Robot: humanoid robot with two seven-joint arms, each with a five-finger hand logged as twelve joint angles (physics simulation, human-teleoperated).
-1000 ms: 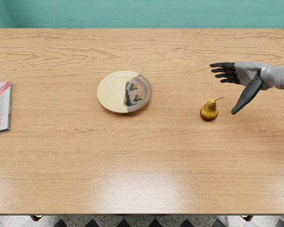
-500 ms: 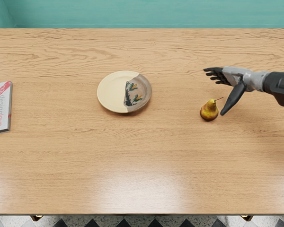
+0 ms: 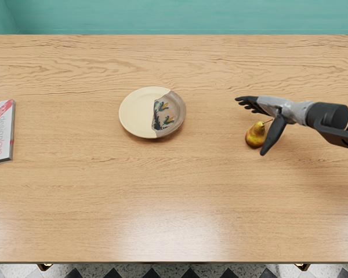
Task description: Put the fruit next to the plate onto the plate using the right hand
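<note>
- Table (image 3: 174,202), wood, under the hand.
- Plate (image 3: 136,110) well apart, out past the fingertips.
- Right hand (image 3: 269,110) spread wide, holding nothing, thumb hanging down.
- Pear (image 3: 256,135) upright on the table, just beside the thumb, under the fingers.

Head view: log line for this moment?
phase: reach | right hand: open, by pear | pear: on table, right of plate | left hand: unseen
</note>
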